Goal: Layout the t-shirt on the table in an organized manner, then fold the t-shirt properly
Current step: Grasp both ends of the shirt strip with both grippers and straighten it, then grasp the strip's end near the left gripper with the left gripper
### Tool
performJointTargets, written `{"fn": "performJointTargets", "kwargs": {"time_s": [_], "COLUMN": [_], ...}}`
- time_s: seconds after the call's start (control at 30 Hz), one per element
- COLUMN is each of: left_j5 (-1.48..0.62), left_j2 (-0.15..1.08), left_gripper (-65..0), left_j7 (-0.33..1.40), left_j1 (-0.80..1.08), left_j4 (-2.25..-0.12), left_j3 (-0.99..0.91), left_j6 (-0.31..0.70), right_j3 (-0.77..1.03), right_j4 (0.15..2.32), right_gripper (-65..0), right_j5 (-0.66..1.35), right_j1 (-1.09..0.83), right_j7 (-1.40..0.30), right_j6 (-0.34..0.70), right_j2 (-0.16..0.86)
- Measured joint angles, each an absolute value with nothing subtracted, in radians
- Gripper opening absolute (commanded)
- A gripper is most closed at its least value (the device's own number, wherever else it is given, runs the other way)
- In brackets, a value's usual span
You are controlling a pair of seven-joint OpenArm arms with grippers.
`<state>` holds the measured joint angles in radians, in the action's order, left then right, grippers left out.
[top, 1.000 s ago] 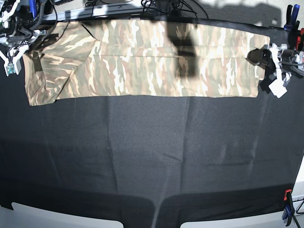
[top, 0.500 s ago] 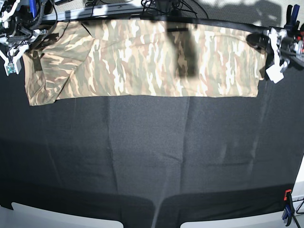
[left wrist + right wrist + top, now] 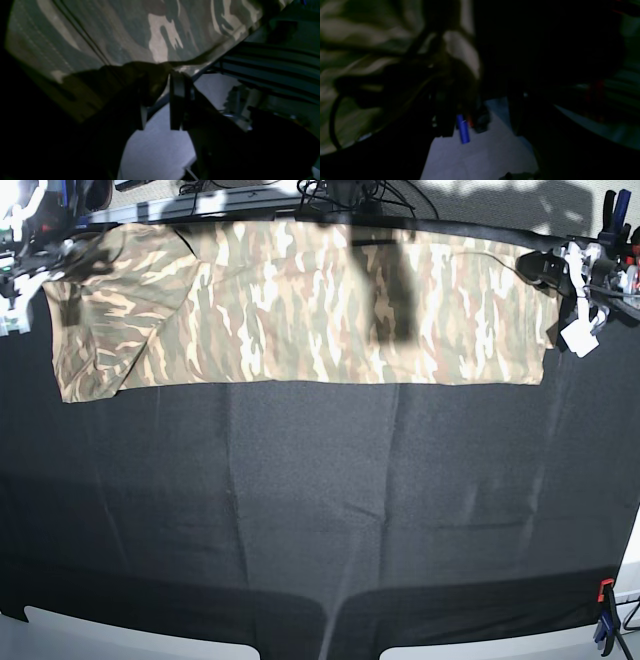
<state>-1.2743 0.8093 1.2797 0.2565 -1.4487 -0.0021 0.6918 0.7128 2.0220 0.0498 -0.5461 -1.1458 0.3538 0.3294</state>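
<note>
Soft camo-streaked tan/olive t-shirt lies as a long folded band along the far edge of the black-cloth table. Lengthwise fold looks done; crosswise folds appear left. Left gripper at band's right end, jaws parted, shirt edge draped on one, no pinch seen. Right gripper at left end: jaws parted.

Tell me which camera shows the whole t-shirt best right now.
The base view: the t-shirt lies as one long band along the table's far edge. Left wrist view shows one hem close-up; right wrist view shows dim rumpled fabric.
</note>
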Motion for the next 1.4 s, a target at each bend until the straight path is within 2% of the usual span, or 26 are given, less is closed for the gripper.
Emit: {"fn": "performJointTargets", "kwargs": {"time_s": [0.23,0.4,0.6,0.63,0.73,0.77,0.83,1.0,1.13,1.23,1.3,1.4], "left_j5": [-1.214,-1.236,-1.305,-1.304,-1.287,-1.253,-1.212,-1.160,-1.034,-0.907,-0.892,-0.893], "left_j2": [0.801,0.809,0.796,0.796,0.793,0.789,0.783,0.762,0.728,0.707,0.707,0.709], "left_gripper": [-51.8,-51.8,-51.1,-48.2,-34.3,-30.2,-26.6,-26.3,-26.3,-26.3,-26.3,-26.3], "left_j7": [1.260,1.258,1.284,1.261,1.158,1.148,1.152,1.148,1.089,1.068,1.054,1.050], "left_j1": [0.218,0.186,0.216,0.216,0.210,0.207,0.208,0.207,0.207,0.207,0.209,0.205], "left_j4": [-1.449,-1.449,-1.449,-1.449,-1.449,-1.449,-1.449,-1.449,-1.449,-1.443,-1.426,-1.414], "left_j3": [-0.096,-0.222,-0.223,-0.223,-0.223,-0.223,-0.223,-0.223,-0.223,-0.223,-0.223,-0.224], "left_j6": [0.692,0.681,0.670,0.670,0.685,0.684,0.682,0.685,0.684,0.659,0.609,0.610], "right_j3": [0.713,0.713,0.713,0.713,0.714,0.714,0.714,0.714,0.714,0.715,0.715,0.716], "right_j4": [2.022,2.024,2.024,2.024,2.024,2.024,2.024,2.038,2.044,2.044,2.044,2.044], "right_gripper": [-34.0,-34.0,-34.0,-34.0,-34.0,-34.0,-34.0,-34.0,-34.0,-34.0,-34.0,-34.0], "right_j5": [-0.054,-0.053,-0.044,-0.017,0.173,0.255,0.426,0.739,0.987,1.084,1.137,1.180], "right_j1": [-0.545,-0.543,-0.543,-0.543,-0.543,-0.543,-0.543,-0.481,-0.445,-0.446,-0.450,-0.451], "right_j7": [-1.000,-0.987,-0.978,-0.963,-0.935,-0.920,-0.894,-0.928,-0.971,-1.058,-1.121,-1.153], "right_j6": [0.175,0.175,0.175,0.174,0.172,0.181,0.237,0.498,0.685,0.692,0.692,0.692], "right_j2": [0.349,0.349,0.348,0.349,0.348,0.349,0.349,0.308,0.229,0.177,0.147,0.120]}}
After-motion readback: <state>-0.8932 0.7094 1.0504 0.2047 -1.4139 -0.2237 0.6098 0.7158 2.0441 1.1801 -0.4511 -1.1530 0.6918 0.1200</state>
